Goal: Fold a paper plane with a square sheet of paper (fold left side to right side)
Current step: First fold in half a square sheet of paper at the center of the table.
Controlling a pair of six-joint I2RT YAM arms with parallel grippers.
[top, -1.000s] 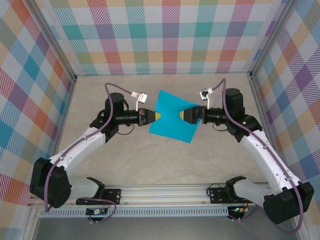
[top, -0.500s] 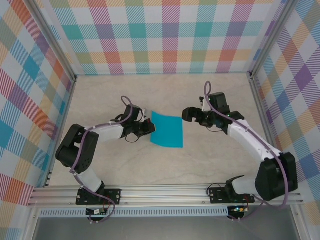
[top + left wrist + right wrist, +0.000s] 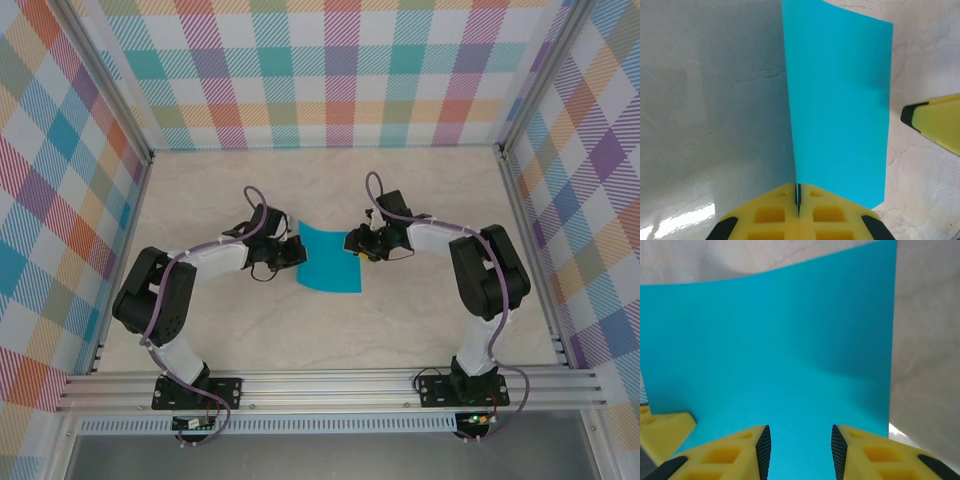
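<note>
The teal sheet of paper (image 3: 332, 264) lies as a rectangle mid-tabletop (image 3: 420, 320) — the left tool (image 3: 798, 202) pinches its left edge, the right tool (image 3: 801, 442) stands spread at its right edge.

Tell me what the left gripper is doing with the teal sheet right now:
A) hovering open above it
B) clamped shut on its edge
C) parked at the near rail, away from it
B: in the left wrist view the left gripper has its jaws closed together, with the near edge of the teal sheet pinched between them.
</note>
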